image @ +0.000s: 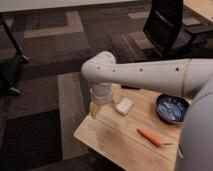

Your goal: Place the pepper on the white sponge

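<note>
The pepper [150, 137] is a slim orange-red vegetable lying flat on the wooden table [115, 140], near its front right. The white sponge [124, 106] is a small rounded pad lying further back, left of the table's middle. My white arm reaches in from the right and bends down at the elbow. My gripper [95, 108] hangs below the elbow at the table's left edge, just left of the sponge and well away from the pepper. It holds nothing that I can see.
A dark blue bowl [172, 108] stands on the table's right side, behind the pepper. A black office chair [170, 25] stands on the carpet at the back right. Another chair's base [10, 70] is at the far left.
</note>
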Controlling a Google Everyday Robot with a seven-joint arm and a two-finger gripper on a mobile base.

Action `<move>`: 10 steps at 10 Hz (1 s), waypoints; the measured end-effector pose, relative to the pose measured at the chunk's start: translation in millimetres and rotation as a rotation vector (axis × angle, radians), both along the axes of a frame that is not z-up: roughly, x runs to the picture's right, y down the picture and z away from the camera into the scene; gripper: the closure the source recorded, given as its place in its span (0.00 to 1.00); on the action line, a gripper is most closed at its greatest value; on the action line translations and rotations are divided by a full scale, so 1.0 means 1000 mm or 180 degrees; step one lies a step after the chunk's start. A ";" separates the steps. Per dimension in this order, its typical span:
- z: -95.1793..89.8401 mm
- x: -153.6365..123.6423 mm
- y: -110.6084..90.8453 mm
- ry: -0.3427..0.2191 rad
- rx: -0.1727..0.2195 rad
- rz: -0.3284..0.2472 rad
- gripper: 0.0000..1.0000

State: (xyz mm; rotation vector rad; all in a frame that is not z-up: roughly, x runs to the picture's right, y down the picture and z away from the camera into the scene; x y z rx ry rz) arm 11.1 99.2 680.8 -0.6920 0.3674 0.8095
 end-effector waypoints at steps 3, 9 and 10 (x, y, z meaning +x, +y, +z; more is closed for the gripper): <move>-0.002 0.008 -0.001 -0.0216 -0.0014 -0.0226 0.35; -0.002 0.012 0.000 -0.0265 -0.0027 -0.0347 0.35; -0.001 0.040 -0.005 -0.0261 0.0005 -0.0594 0.35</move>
